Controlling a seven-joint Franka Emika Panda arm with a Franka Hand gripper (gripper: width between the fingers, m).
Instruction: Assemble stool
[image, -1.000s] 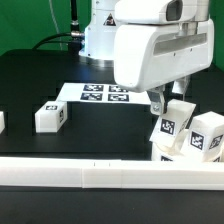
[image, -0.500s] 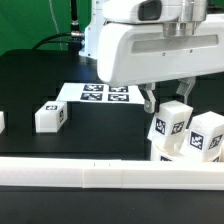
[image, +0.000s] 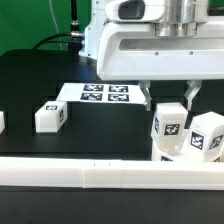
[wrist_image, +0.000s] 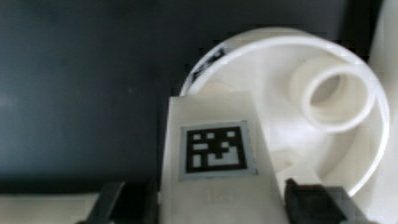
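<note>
"Exterior view first. Where's the stool?"

"Four o'clock. The round white plastic seat (image: 165, 153) carries two blocky white tagged legs: the nearer leg (image: 168, 122) stands under the claw (image: 167, 97), the second leg (image: 207, 133) beside it. The claw is partly closed, gripping the nearer leg."

"What's left?"

"A loose leg (image: 50, 116) lies on the black worktop (image: 30, 80) near nine o'clock, and an edge leg (image: 2, 120) beyond it. Roughly halfway, I'd judge."

"Wrist view?"

"The fingers (wrist_image: 112, 200) flank the nearer leg (wrist_image: 221, 140) on the seat (wrist_image: 294, 85). I can't tell how firmly it's fixed."

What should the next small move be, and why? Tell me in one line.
Probably keep turning: the fingers are closed on the upright leg and have been turning it, so it looks like it's being screwed into the seat; a loose leg waits on the table.
</note>
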